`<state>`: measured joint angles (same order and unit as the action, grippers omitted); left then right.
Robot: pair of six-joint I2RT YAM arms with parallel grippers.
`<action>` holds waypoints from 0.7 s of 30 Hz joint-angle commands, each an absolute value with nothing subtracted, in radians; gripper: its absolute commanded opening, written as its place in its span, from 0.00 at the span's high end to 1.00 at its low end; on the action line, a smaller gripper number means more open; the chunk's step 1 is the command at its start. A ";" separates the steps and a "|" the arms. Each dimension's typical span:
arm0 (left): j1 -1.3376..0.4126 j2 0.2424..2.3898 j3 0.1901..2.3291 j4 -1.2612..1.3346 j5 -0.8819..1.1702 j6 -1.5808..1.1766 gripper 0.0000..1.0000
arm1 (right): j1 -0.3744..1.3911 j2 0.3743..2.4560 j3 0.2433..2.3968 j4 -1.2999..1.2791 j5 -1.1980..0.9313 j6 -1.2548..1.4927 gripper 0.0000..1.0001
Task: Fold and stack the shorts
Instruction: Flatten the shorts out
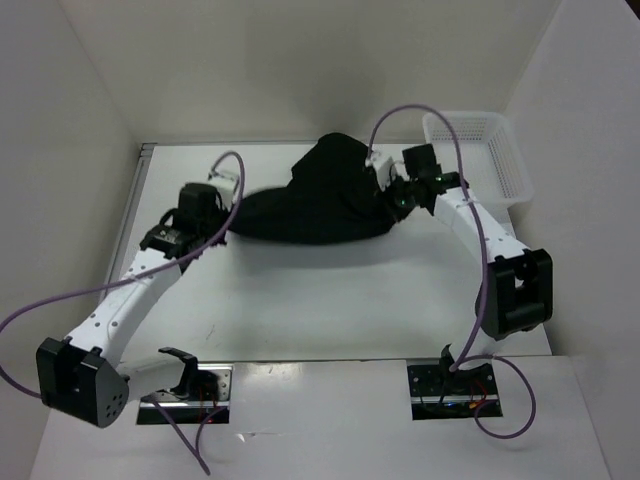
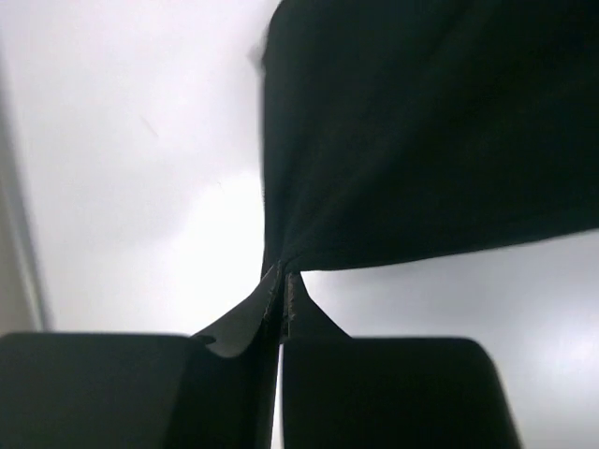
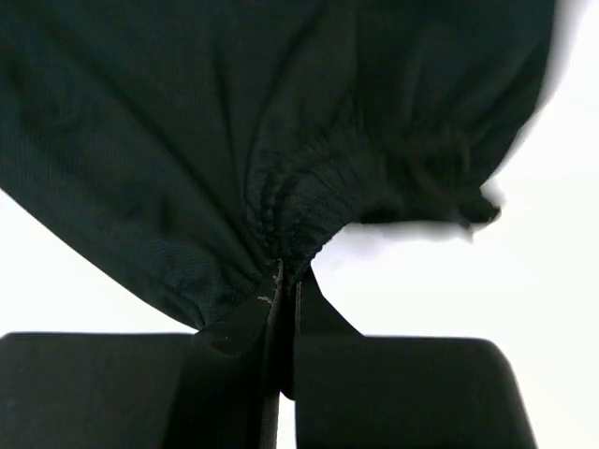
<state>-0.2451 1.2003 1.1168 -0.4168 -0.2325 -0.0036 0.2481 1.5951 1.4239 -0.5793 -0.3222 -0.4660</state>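
The black shorts (image 1: 315, 200) hang stretched between my two grippers over the far middle of the white table. My left gripper (image 1: 232, 222) is shut on the left edge of the shorts; in the left wrist view the jaws (image 2: 284, 281) pinch a thin corner of the fabric (image 2: 421, 131). My right gripper (image 1: 385, 192) is shut on the right side; in the right wrist view the jaws (image 3: 288, 271) pinch the gathered elastic waistband (image 3: 299, 201). The fabric sags between them and bunches up toward the far right.
A white plastic mesh basket (image 1: 480, 150) stands at the far right, beside the right arm. White walls close in the table (image 1: 300, 300) on the left, back and right. Purple cables loop off both arms.
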 commanded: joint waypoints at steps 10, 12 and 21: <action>-0.357 1.046 0.815 -0.804 -0.035 0.000 0.98 | 0.448 1.462 0.999 -0.902 -0.167 -0.963 1.00; -0.357 1.046 0.790 -0.824 -0.006 0.000 0.97 | 0.448 1.453 0.988 -0.940 -0.128 -0.995 1.00; -0.377 1.065 0.884 -1.020 0.297 0.000 0.54 | 0.448 1.453 0.885 -1.014 0.012 -1.086 0.85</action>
<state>-0.3721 1.0653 0.8295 -0.9173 0.1387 0.0002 0.4534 1.4799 0.9089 -0.9340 -0.0574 -1.0271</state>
